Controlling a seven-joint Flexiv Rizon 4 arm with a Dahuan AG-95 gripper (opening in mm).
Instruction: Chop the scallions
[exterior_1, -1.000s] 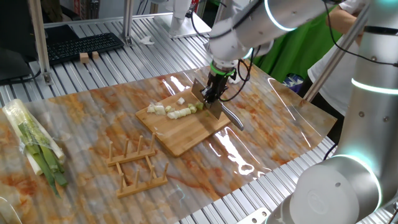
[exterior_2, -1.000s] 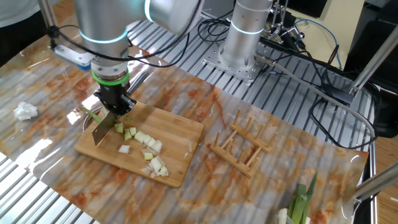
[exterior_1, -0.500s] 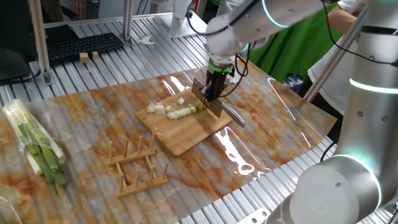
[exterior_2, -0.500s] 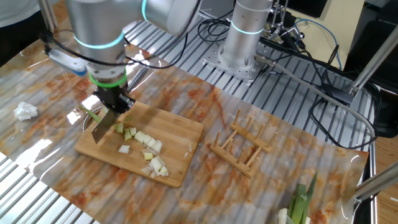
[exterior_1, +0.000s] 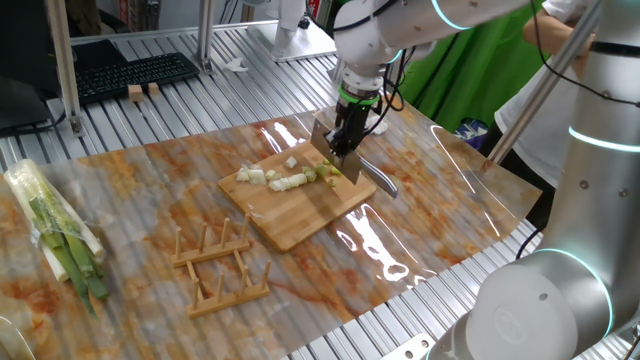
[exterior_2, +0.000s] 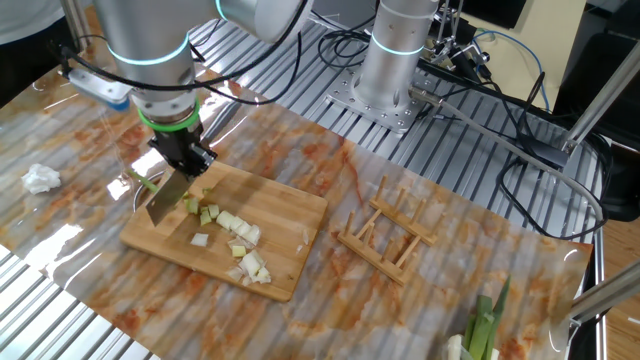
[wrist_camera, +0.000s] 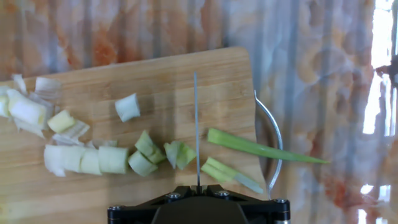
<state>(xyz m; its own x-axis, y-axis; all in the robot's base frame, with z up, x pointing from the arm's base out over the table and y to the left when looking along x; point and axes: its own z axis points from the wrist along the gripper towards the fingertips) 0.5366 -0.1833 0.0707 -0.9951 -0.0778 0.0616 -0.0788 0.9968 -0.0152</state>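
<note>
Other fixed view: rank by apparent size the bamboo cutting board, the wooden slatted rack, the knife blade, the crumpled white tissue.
1. Bamboo cutting board, clearly largest.
2. Wooden slatted rack.
3. Knife blade, held in the gripper.
4. Crumpled white tissue.
Blade and tissue look close; the blade shows foreshortened, so that order is unsure.

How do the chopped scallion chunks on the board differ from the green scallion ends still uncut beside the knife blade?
The chopped scallion chunks are short and stubby; the uncut green ends are long and thin. The chunks are pale white-green; the ends are darker green. The chunks lie wholly on the wooden cutting board; the ends reach past its edge. The chunks sit on one side of the knife blade, the ends on the other. Both are scallion.
</note>
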